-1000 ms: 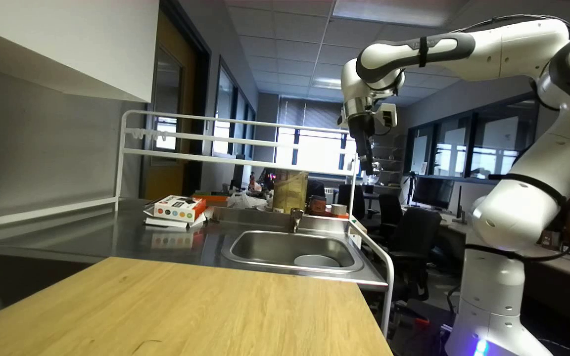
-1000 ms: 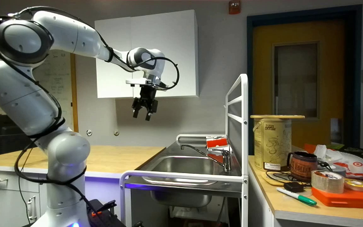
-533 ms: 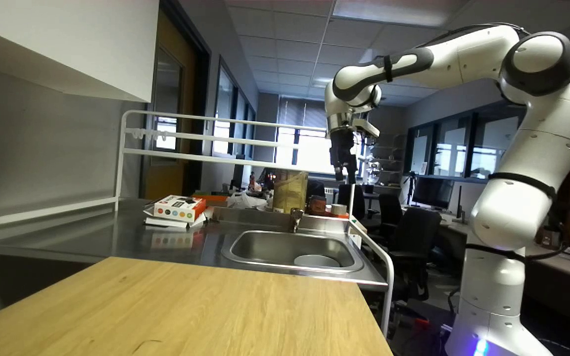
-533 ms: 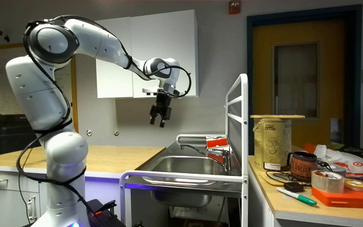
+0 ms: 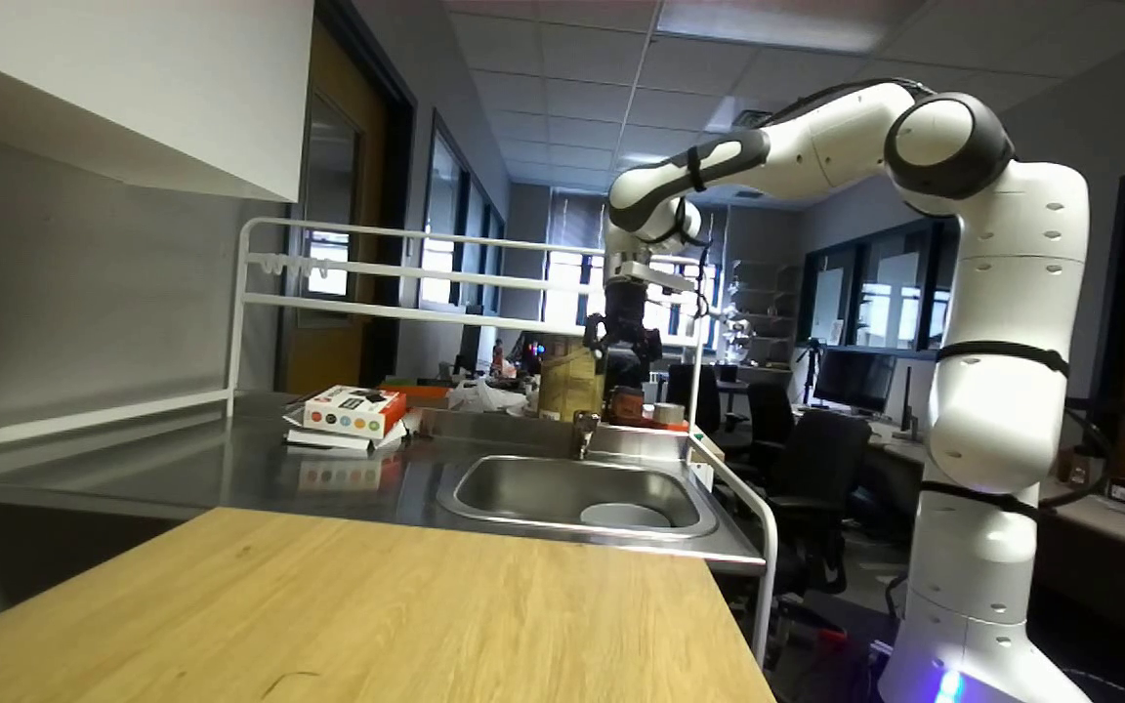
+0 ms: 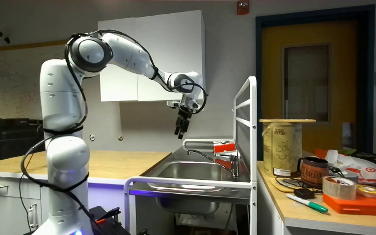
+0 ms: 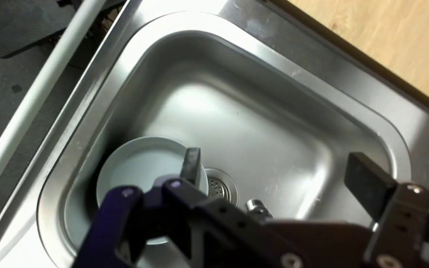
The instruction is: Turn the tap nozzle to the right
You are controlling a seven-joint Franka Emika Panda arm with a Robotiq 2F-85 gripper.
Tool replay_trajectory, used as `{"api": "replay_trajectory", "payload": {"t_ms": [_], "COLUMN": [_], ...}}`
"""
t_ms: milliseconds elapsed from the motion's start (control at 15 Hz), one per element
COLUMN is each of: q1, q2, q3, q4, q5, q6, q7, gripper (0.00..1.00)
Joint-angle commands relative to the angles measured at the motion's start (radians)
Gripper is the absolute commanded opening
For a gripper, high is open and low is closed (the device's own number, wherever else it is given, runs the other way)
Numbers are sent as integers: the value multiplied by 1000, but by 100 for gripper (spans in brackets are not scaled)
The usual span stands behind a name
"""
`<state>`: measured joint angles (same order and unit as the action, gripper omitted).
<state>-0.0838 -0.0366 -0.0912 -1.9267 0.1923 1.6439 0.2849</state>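
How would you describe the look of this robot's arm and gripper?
The arm is white and rounded, with a dark grey ring at the elbow, black straps and a looping black cable. The gripper is black, with two jointed, blunt-ended fingers.

Nozzle (image 6: 210, 159), in an exterior view: slim, silvery, bent metal tube, just right of centre, lower half; slants up leftward, tip at left turned down. Wrist view: only the tip end shows, low, slightly right of centre, remainder hidden.

One hand (image 6: 179, 133), one tap nozzle (image 6: 210, 158), one sink (image 7: 251, 145), one dish (image 7: 132, 163) — one mug (image 6: 314, 172), one marker (image 6: 307, 203).
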Motion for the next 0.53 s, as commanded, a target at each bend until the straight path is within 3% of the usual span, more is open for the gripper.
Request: {"api": "replay_trajectory", "payload": {"t_ms": [0,467], "q1": [-9,0], "q2": [86,210], "q3": [-3,-16], "q4": [83,160], "q5": [13,-1], "q6": [52,111], "q7": [156,348], "gripper": [100,100]}}
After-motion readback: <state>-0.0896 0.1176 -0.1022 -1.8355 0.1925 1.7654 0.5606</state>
